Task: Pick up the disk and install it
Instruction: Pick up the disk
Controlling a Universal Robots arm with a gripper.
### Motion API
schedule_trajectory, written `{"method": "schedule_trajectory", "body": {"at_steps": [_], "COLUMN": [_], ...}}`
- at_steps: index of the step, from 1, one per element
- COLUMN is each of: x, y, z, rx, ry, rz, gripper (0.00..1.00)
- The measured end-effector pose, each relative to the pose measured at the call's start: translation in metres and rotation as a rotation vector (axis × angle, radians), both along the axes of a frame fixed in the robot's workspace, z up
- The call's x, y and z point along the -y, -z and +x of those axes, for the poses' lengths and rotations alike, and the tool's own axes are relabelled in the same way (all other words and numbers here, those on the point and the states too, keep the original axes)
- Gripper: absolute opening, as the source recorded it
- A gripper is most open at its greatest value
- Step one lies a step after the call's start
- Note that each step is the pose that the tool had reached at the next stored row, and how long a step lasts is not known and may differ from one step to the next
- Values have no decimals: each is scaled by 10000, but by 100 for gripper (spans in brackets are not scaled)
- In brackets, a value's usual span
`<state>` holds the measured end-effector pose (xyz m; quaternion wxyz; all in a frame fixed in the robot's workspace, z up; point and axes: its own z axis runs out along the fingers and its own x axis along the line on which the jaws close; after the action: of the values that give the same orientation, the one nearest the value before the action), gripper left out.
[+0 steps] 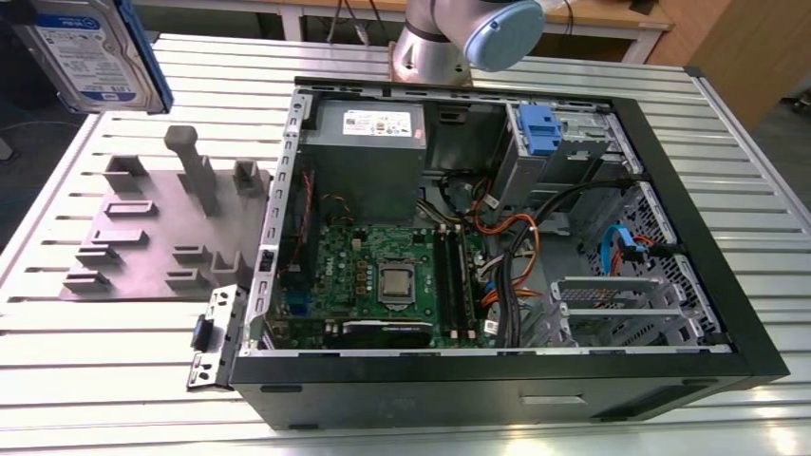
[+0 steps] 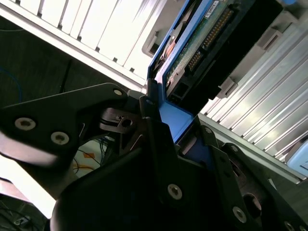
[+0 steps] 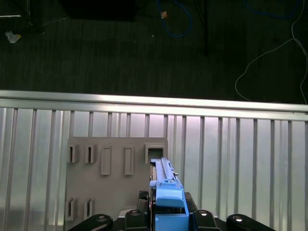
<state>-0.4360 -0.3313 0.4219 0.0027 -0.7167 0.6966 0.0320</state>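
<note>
Blue-framed disk (image 1: 89, 52) gripped between 2 jaws (narrow gap), above table (image 1: 114, 370).

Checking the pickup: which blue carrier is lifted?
The one framing the disk, held aloft at the exterior view's left; the other carrier sits inside the computer case.

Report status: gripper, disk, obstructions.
Gripper shut on the disk, fingers clamping its blue carrier. Disk aloft near the grey rack, outside the open case, not installed. Loose cables lie near the drive bay.
</note>
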Motion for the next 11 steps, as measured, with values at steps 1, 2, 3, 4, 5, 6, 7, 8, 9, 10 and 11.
{"method": "schedule_trajectory", "body": {"at_steps": [1,2,3,4,5,6,7,8,9,10,11], "x": [0,0,0,0,0,0,0,0,0,0,0], "y": [-15,-29,-43,-58,-73,-90,-105,-121,-134,-147,-162], "z": [0,0,0,0,0,0,0,0,0,0,0], "rx": [0,0,0,1,1,0,1,1,1,1,1], "ry": [0,0,0,0,0,0,0,0,0,0,0], "rz": [0,0,0,0,0,0,0,1,0,0,1], "gripper": [37,37,37,37,37,37,37,37,37,37,37]}}
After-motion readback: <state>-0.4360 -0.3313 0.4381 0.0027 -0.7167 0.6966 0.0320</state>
